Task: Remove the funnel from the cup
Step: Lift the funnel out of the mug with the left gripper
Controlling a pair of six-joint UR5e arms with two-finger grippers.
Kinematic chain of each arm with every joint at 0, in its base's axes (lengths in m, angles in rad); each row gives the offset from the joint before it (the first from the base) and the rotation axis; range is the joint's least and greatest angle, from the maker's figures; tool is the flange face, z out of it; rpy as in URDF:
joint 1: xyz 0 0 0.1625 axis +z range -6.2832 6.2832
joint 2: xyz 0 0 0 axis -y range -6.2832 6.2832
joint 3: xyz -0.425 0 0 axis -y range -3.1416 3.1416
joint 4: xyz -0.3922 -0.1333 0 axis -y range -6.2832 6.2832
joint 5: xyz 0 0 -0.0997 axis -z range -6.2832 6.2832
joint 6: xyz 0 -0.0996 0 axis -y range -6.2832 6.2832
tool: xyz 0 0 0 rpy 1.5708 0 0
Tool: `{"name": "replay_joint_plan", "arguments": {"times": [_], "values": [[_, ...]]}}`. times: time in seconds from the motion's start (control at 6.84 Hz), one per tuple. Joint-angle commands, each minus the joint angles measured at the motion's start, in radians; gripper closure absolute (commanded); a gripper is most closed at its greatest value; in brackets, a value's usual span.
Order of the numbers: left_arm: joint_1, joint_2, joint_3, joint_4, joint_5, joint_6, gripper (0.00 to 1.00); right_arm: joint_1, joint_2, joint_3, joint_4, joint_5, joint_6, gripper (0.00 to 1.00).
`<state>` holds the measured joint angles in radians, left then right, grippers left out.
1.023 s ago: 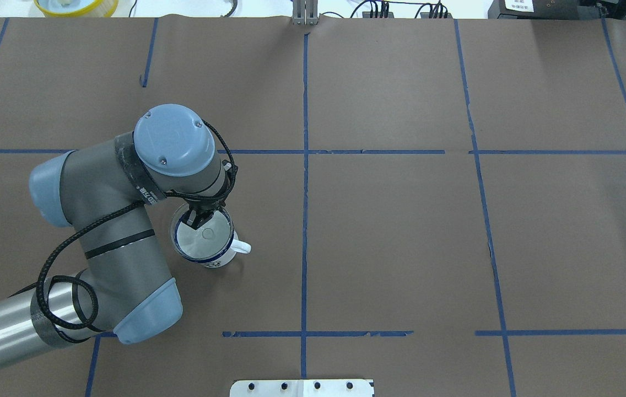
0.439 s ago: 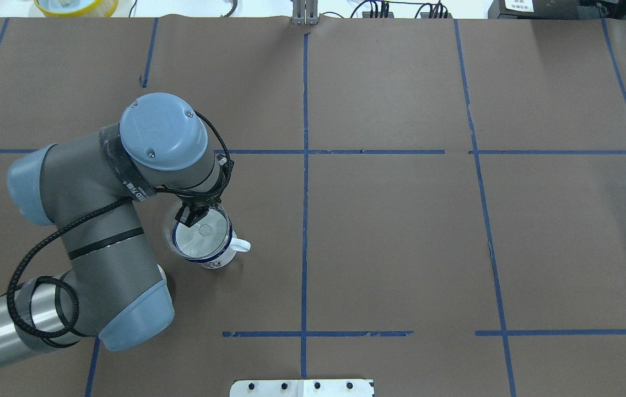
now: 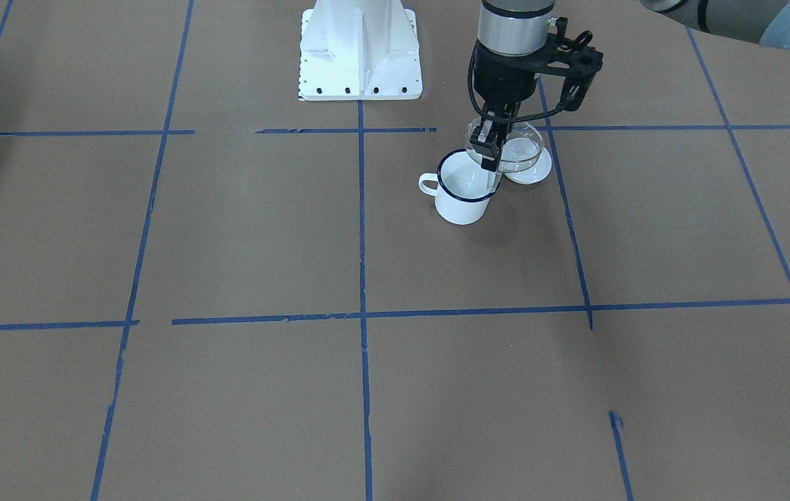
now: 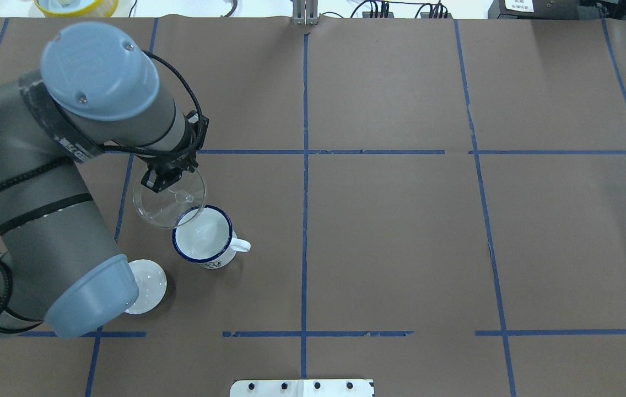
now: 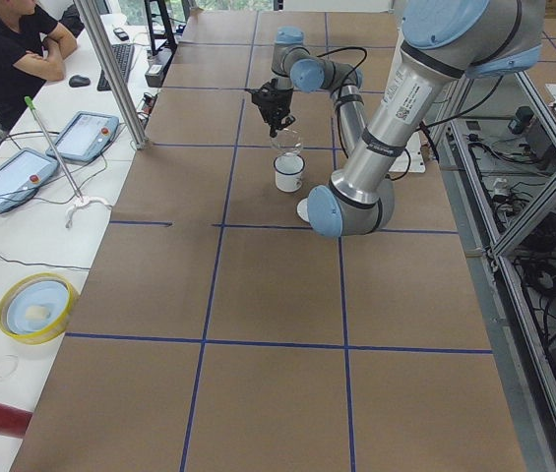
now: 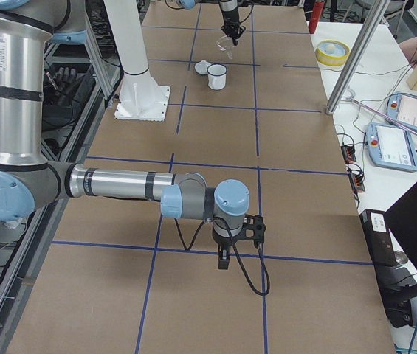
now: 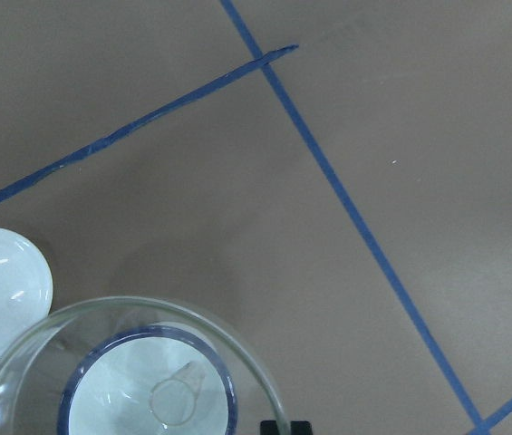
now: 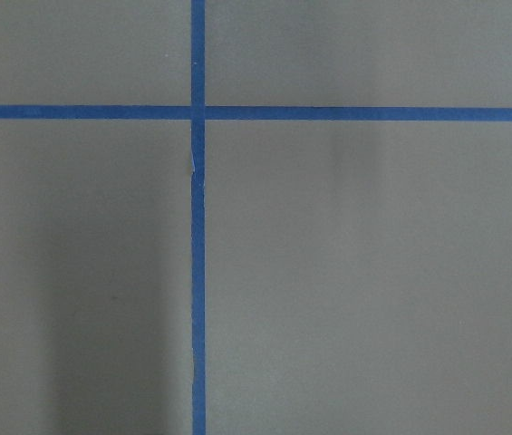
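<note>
The cup (image 4: pixel 203 242), a white enamel mug with a dark blue rim, stands upright on the brown paper with its handle to the overhead view's right. It also shows in the front view (image 3: pixel 463 198). My left gripper (image 4: pixel 160 181) is shut on the rim of the clear funnel (image 4: pixel 170 199) and holds it in the air over the cup. In the front view the funnel (image 3: pixel 510 149) hangs with its thin spout near the cup's rim. In the left wrist view I see the cup through the funnel (image 7: pixel 20 381). My right gripper (image 6: pixel 223 259) shows only in the exterior right view, far from the cup.
A white domed lid (image 4: pixel 147 282) lies on the paper to the left of the cup, partly under my left arm's elbow. A yellow bowl (image 4: pixel 76 5) sits past the far table edge. The white robot base plate (image 3: pixel 360 49) is in front of the cup.
My left arm has risen and drawn back, and the funnel has come up out of the cup with it. The white lid, earlier hidden under the arm, now shows.
</note>
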<state>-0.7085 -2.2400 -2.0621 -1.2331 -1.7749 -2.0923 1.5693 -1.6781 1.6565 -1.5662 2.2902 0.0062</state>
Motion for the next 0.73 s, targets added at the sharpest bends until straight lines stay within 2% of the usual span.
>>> {"name": "replay_joint_plan", "arguments": {"times": [0.0,0.15,0.29,0.58], "values": [[-0.089,0.066,0.075,-0.393,0.015,0.047,1.00,0.000,0.000,-0.001,0.000,0.000,0.000,0.00],[-0.141,0.097,0.202,-0.680,0.008,0.052,1.00,0.000,0.000,0.000,0.000,0.000,0.000,0.00],[-0.161,0.132,0.314,-0.891,0.008,0.055,1.00,0.000,0.000,0.000,0.000,0.000,0.000,0.00],[-0.203,0.151,0.614,-1.313,0.006,0.092,1.00,0.000,0.000,0.000,0.000,0.000,0.000,0.00]]}}
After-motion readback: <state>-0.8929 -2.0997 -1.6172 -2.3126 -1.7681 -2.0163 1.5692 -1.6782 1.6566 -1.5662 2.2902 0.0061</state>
